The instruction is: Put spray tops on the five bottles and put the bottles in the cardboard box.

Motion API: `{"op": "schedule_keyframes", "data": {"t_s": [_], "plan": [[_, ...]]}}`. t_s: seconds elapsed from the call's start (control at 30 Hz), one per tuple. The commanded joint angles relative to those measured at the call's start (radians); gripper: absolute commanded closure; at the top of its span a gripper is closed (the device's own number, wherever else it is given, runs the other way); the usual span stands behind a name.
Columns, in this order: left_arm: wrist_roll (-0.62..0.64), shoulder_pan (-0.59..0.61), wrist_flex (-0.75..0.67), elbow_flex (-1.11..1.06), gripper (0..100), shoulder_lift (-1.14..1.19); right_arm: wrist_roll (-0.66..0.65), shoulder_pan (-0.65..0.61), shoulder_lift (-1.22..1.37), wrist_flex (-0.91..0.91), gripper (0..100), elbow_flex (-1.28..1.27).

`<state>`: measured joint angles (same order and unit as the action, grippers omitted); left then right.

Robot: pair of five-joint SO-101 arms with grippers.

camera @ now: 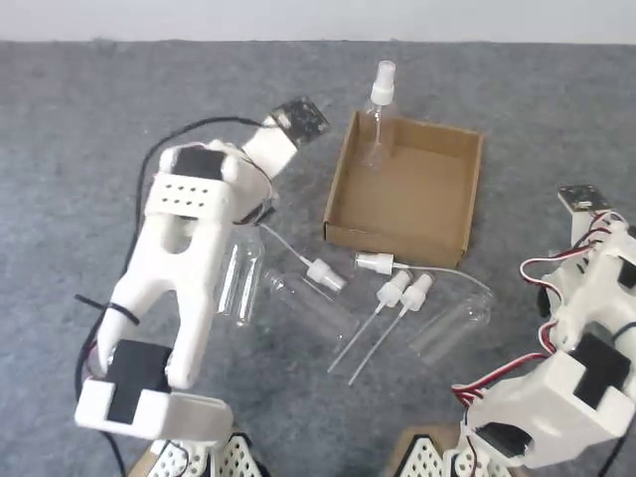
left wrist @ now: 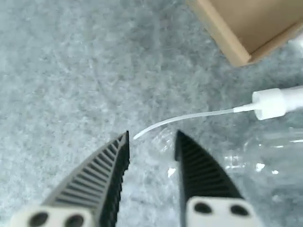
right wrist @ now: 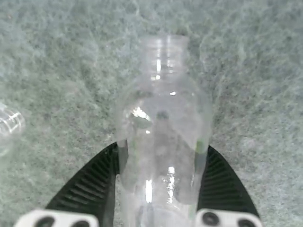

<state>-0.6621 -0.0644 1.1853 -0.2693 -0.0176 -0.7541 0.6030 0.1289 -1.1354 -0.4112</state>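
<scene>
Right wrist view: you are looking at a clear bottle (right wrist: 161,109), its threaded mouth standing open. It is sitting between the fingers (right wrist: 94,184) of the right gripper (right wrist: 162,147), which are pressing on both its sides, neck pointing away from them, over grey carpet (right wrist: 47,47). Your left gripper (left wrist: 153,135) is hanging with jaws apart near the cardboard box (left wrist: 236,33) corner, the tube of a spray top (left wrist: 271,104) lying at its tips.
</scene>
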Motion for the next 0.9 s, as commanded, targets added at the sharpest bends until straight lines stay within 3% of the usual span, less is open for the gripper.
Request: {"op": "schedule_keyframes", "data": {"t_s": [0.0, 0.13, 0.5, 0.63, 0.87], "plan": [[-0.018, -0.011, -0.117, -0.074, 80, -0.058, -0.008, 0.008, -0.074, 0.004, 84.6, 0.006], [-0.078, -0.003, -0.195, -0.131, 80, -0.003, -0.006, 0.008, -0.074, 0.002, 84.6, 0.006], [-0.249, -0.002, -0.206, -0.039, 80, 0.226, -0.011, 0.004, -0.082, -0.045, 84.6, 0.006], [-0.25, -0.002, -0.29, -0.031, 80, 0.282, -0.009, 0.001, -0.082, -0.045, 84.6, 0.006], [-0.253, 0.002, -0.356, -0.028, 100, 0.318, -0.011, 0.005, -0.082, -0.045, 84.6, 0.008]]}}
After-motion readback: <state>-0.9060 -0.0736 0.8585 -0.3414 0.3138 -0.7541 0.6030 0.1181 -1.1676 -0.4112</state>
